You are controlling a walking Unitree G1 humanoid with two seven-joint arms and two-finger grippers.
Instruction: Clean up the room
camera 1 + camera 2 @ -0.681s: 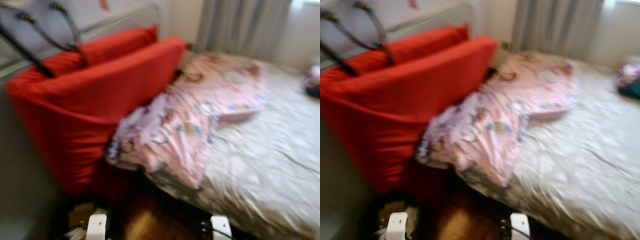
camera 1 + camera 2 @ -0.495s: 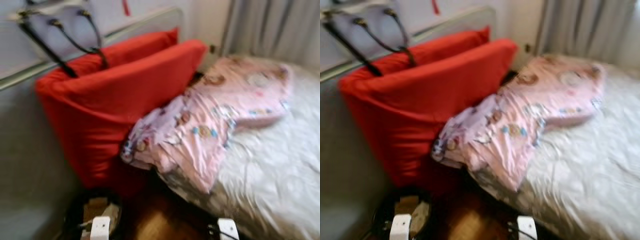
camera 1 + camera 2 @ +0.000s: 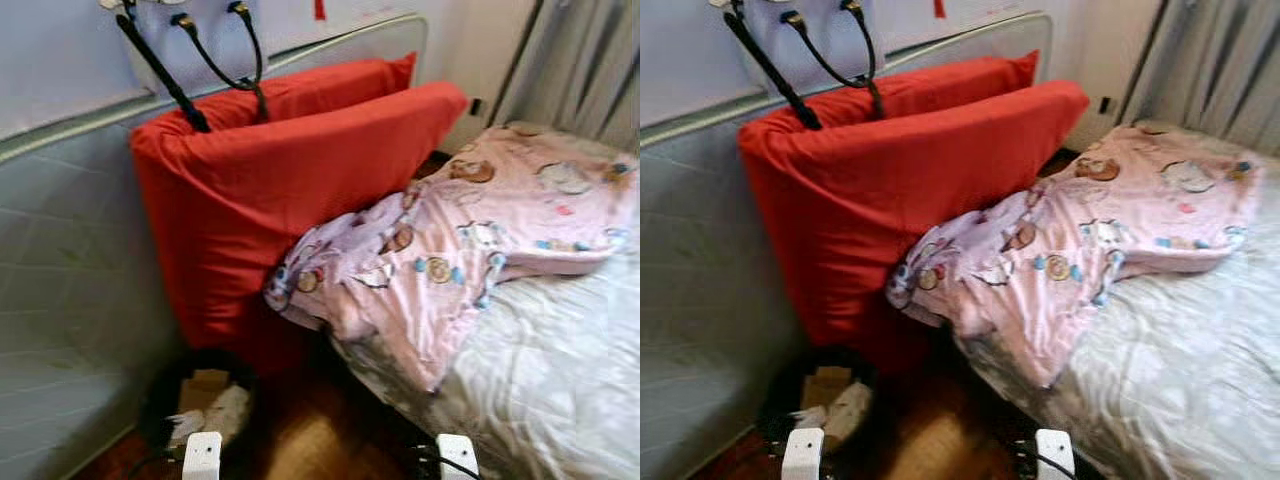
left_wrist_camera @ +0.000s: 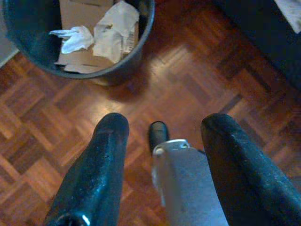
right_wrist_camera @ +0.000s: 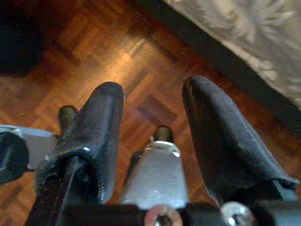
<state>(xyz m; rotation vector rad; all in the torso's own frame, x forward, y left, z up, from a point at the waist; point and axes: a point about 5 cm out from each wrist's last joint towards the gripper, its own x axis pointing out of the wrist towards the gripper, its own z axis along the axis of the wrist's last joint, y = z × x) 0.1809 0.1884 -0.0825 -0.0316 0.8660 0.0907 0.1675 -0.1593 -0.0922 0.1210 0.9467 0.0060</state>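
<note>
My left gripper (image 4: 162, 141) hangs low over the floor (image 4: 197, 70), fingers spread wide with nothing between them. My right gripper (image 5: 150, 127) is the same, parted and empty. Just ahead of the left one stands the bin (image 4: 28, 56), already holding paper (image 4: 110, 33). Farther ahead and above both, a pink blanket (image 3: 470, 250) lies crumpled across the bed (image 3: 560, 370), leaning on red cushions (image 3: 290, 190). I judge the cleanup barely begun: the blanket needs straightening.
</note>
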